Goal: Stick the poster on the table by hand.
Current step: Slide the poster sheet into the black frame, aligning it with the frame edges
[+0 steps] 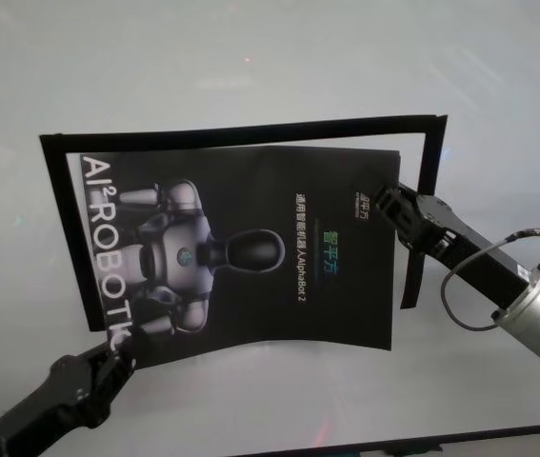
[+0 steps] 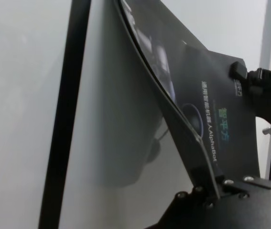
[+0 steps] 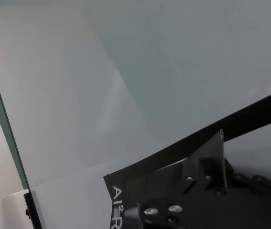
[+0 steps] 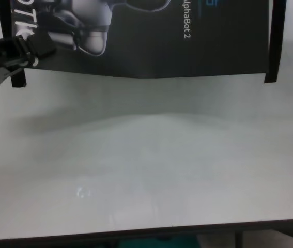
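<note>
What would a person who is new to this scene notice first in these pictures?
The large black poster with its grey-white robot picture catches the eye first; it is held sagging above the white table, inside a frame of black tape strips. The left gripper pinches its near-left corner, and the right gripper pinches its far-right corner.

A pale grey-white surface fills nearly the whole head and chest views; its finish is smooth and slightly glossy. Light is diffuse and even, with faint soft reflections. A small red glint [image 1: 248, 60] shows on the far part of the surface. A soft shadow band [image 4: 136, 116] crosses the surface. A narrow teal-green strip [image 3: 4, 119] borders the surface edge in the right wrist view.
</note>
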